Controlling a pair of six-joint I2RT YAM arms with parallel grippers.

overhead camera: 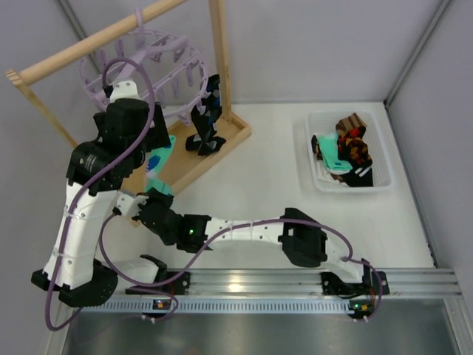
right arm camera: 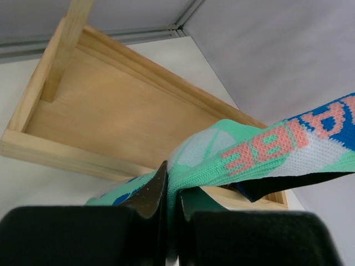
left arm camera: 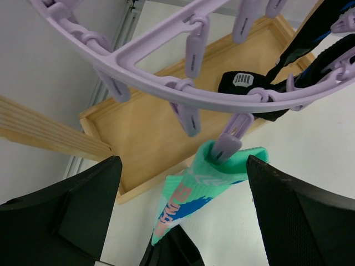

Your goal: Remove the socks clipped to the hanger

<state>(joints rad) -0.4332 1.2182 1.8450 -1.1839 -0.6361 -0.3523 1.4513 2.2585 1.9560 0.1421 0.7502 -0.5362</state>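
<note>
Against a white tabletop (overhead camera: 266, 163), the right gripper (right arm camera: 169, 194) clamped the mint sock (left arm camera: 205, 183) hanging centre-frame from the hanger (left arm camera: 166, 41), the left gripper (left arm camera: 181, 172) spread wide around its clip (left arm camera: 224, 145); a steady downward pull looked best.

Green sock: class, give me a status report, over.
Left fingers open, either side of sock. Right fingers shut on its lower end. Sock still clipped to hanger. No obstruction seen.

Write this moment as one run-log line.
left gripper: open, by clip | right gripper: shut on green sock | green sock: clipped to hanger
</note>
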